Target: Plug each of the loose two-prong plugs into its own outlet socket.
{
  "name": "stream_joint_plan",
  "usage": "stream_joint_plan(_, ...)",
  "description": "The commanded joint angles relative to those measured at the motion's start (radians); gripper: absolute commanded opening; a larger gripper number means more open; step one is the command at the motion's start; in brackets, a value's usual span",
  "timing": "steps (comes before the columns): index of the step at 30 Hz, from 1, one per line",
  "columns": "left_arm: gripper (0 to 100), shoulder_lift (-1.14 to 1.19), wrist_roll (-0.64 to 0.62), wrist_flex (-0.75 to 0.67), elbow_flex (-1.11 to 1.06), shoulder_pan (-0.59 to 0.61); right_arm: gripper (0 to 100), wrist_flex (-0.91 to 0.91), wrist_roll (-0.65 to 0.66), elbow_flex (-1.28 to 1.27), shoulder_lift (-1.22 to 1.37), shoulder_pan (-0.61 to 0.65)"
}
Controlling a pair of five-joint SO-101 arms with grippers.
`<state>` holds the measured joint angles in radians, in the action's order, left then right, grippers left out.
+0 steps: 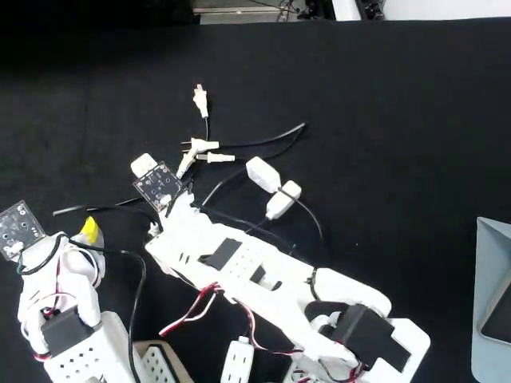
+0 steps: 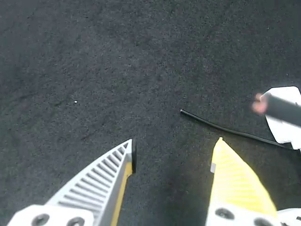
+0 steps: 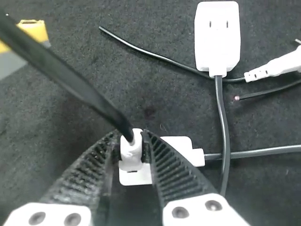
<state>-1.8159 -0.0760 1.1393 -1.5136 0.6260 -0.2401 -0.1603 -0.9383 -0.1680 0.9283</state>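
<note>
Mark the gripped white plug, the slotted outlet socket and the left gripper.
white plug [image 3: 130, 153], right wrist view, middle of its body.
outlet socket [image 3: 217, 44], right wrist view, slotted face.
left gripper [image 2: 175, 141], left wrist view, midway between fingertips.

A robotics lab bench, judging by the black-covered table [image 1: 415, 120] and white arms [image 1: 255, 271] trailing bare wires [image 1: 192, 307].

Black table cloth [image 1: 399, 120], faint speckle. On the right gripper [image 3: 129, 134], black ribbed fingers [image 3: 89, 174]. Between them a white plug [image 3: 130, 153] with a black cord [image 3: 61, 70]. White outlet socket [image 3: 217, 35], dark slots. On the left gripper [image 2: 175, 140], one yellow ribbed finger and one grey-white ribbed finger with a yellow edge. White loose plugs [image 1: 201, 145] at 11 o'clock in the high view. Red-and-white arm wires [image 1: 196, 307]. Grey-blue object [image 1: 491, 303] at 4 o'clock.
</note>
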Motion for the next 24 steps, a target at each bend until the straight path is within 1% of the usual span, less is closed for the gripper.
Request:
stream_joint_plan(1, 27, -0.003, -0.009, -0.018, 0.007, 0.012, 1.2, -0.006, 0.025, -0.054, -0.076, 0.002)
stream_joint_plan(7, 27, -0.003, -0.009, -0.018, 0.005, 0.012, 1.2, -0.005, 0.025, -0.099, -0.142, 0.002)
stream_joint_plan(15, 27, -0.003, -0.009, -0.018, 0.005, 0.012, 1.2, 0.005, 0.026, -0.059, -0.012, 0.005)
stream_joint_plan(19, 27, -0.003, -0.009, -0.018, 0.005, 0.012, 1.2, 0.0, 0.086, -0.047, 0.041, 0.003)
stream_joint_plan(23, 27, -0.003, -0.009, -0.018, 0.005, 0.012, 1.2, -0.005, 0.103, -0.047, 0.033, 0.006)
stream_joint_plan(24, 27, -0.003, -0.009, -0.018, 0.005, 0.012, 1.2, -0.006, 0.124, -0.048, 0.031, 0.006)
